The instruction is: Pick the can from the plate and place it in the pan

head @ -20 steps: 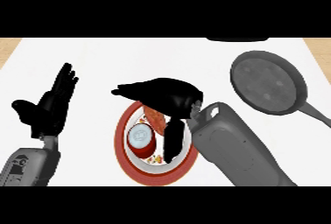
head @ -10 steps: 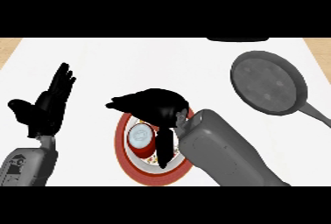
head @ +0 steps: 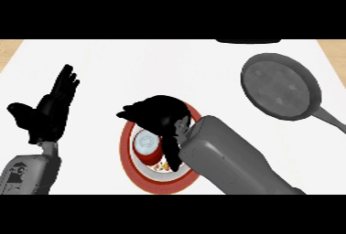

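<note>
1. A short red can (head: 147, 147) with a pale silver-blue lid stands upright on a round red-rimmed plate (head: 159, 183) at the counter's six o'clock.
2. The black right hand (head: 159, 114) curls over the can's twelve o'clock side; contact is probably there, but hidden.
3. A dull grey round metal pan (head: 280, 92) sits at two o'clock.
4. The left hand (head: 49, 112) rests at nine o'clock, fingers straight.

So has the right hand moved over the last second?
Yes. The right hand has come down toward the view's lower edge, now lower over the plate, closing on the can.
</note>
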### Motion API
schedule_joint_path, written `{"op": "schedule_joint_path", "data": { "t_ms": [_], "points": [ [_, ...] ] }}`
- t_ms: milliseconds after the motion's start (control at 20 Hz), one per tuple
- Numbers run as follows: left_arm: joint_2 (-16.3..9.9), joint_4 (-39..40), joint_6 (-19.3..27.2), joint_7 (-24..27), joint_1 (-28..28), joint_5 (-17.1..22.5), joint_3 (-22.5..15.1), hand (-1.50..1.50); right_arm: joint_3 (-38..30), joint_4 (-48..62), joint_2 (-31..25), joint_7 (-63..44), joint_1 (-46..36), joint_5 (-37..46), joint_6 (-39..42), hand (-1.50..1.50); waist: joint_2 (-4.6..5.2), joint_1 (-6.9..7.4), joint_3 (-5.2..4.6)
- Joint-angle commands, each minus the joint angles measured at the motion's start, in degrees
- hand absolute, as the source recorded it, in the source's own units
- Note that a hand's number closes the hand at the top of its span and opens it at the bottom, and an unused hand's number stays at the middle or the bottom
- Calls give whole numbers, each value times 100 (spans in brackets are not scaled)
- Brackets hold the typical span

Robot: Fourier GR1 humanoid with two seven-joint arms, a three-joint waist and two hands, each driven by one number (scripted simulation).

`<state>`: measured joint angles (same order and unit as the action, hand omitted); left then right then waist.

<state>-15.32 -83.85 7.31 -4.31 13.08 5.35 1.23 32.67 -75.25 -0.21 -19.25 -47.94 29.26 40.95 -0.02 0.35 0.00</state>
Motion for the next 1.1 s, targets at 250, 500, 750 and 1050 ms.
{"op": "schedule_joint_path", "data": {
  "t_ms": [250,500,750,1050],
  "points": [
    [124,284,-112,112,221,-68,170,0,795,599,20,-18,-60,-115,-672,-150,10,40,-2],
    [250,-99,-70,104,-163,-236,65,0,868,820,21,150,-132,130,-696,-150,4,33,-1],
    [373,-121,-72,18,-75,-313,-5,0,1106,1363,21,193,-389,-77,-831,-150,11,71,-1],
    [195,11,-379,-122,125,-129,265,0,1062,1294,21,182,-250,-25,-487,-150,5,36,-1]
  ]
}}
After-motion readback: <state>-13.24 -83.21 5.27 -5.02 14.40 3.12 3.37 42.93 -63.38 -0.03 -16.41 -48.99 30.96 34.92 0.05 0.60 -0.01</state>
